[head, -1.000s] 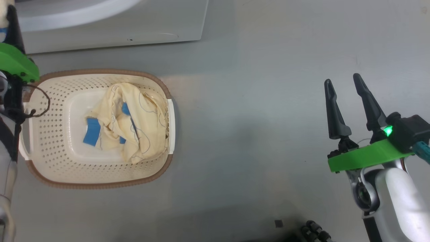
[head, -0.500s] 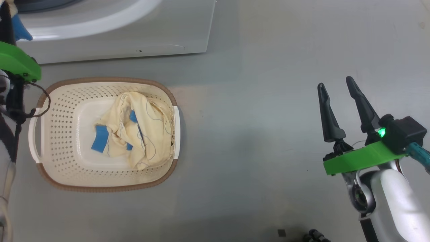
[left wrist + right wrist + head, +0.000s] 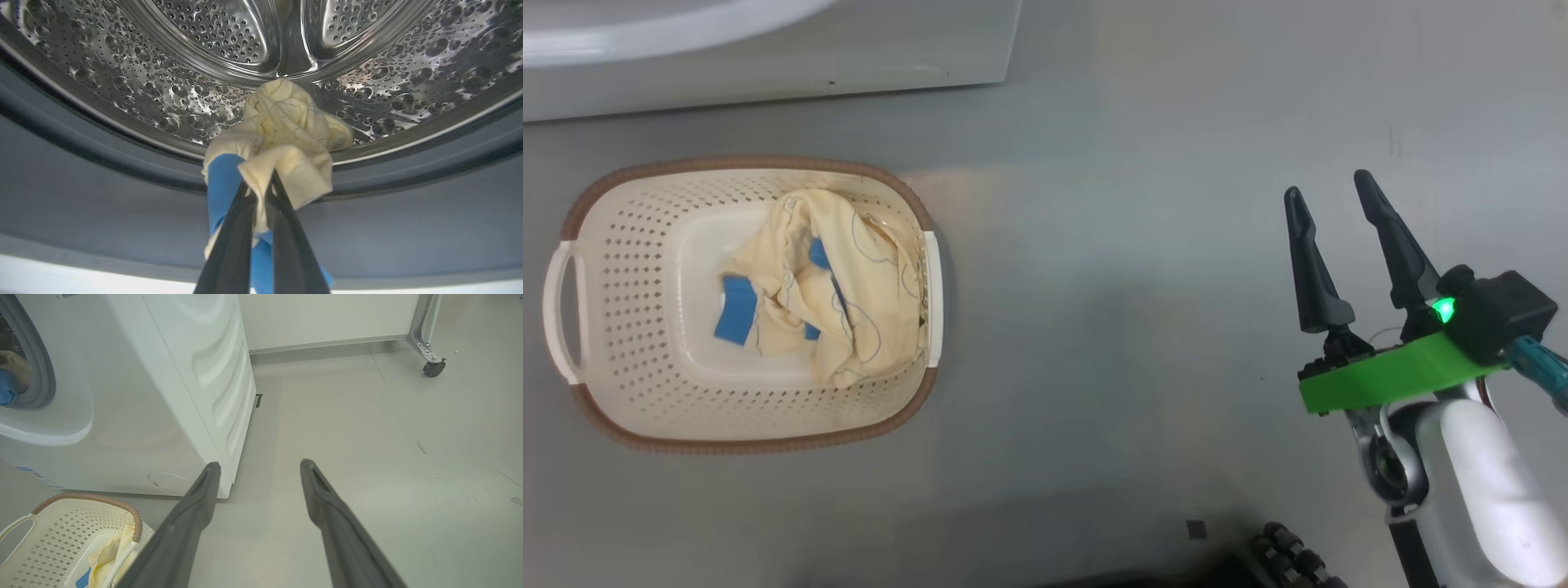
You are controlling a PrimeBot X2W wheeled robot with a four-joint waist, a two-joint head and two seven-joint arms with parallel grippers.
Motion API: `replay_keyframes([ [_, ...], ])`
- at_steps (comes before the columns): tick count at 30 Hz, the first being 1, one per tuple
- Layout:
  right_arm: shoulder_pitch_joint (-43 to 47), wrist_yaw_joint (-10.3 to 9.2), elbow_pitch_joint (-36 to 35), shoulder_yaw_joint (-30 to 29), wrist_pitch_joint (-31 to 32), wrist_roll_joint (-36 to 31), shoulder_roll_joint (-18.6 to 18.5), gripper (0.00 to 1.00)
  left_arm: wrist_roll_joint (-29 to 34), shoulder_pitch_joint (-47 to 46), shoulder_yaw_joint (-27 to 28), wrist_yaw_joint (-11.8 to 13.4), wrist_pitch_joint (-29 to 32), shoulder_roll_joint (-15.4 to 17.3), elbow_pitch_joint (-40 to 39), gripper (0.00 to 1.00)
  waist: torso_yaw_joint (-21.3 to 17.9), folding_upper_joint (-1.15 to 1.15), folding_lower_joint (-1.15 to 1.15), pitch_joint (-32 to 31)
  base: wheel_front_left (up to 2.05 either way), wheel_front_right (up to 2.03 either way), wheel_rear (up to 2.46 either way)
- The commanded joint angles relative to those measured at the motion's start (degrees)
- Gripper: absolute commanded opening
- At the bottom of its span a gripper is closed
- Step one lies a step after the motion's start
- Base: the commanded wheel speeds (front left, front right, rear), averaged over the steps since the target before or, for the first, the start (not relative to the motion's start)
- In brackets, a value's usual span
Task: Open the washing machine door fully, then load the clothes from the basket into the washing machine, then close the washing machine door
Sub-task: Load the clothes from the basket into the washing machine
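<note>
**A:** ok, where's everything at? The washing machine (image 3: 163,396) has its mouth open, and the steel drum (image 3: 171,106) is straight ahead of the left arm.

**B:** yep. The basket (image 3: 629,412) sits on the floor (image 3: 1135,327) just in front of the machine, on the robot's left. One piece of the clothes (image 3: 849,278) is bunched in its right half.

**A:** and the other piece?

**B:** the held garment (image 3: 286,130) is right at the drum's mouth. The left gripper (image 3: 261,192) has its fingers pressed together, pinching a fold of it between the tips. The bunch sits beyond the tips, over the drum lip, and a blue tail hangs back down over the grey gasket (image 3: 102,196).

**A:** so the drum lies dead ahead along the fingers' line. My guess is it needs to go deeper before letting go, or that tail ends up draped on the gasket.

**B:** agreed. The right gripper (image 3: 1326,184) has its fingers spread with nothing in them, well apart from the basket. The left arm looks nearer for the next piece.
</note>
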Motion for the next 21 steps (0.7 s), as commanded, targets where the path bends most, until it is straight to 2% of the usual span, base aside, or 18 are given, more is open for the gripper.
replay_keyframes([
  [1,-0.67,-0.02,-2.29,0.95,-0.56,0.41,0.37,1.0,0.75,-4.12,0.98,1.19,1.89,5.22,-0.12,0.0,-0.7,0.0,0.0,2.15,0.0,0.0,0.0],
  [5,-1.19,-0.02,-2.83,0.91,-0.56,0.5,0.54,1.0,1.81,-8.05,0.05,1.29,4.41,6.64,0.67,0.0,-1.01,0.0,0.0,4.21,0.0,0.0,0.0],
  [13,-3.55,-0.02,-4.09,2.22,-0.56,0.63,0.87,1.0,6.14,-19.33,-4.93,-0.42,9.09,9.8,-0.28,0.0,-1.78,0.0,0.0,10.09,0.0,0.0,0.0],
  [21,-5.66,-0.02,-3.87,4.29,-0.56,1.7,1.2,1.0,9.01,-28.88,-8.33,-1.02,8.99,12.21,-1.26,0.0,-3.66,0.0,0.0,13.47,0.0,0.0,0.0],
])
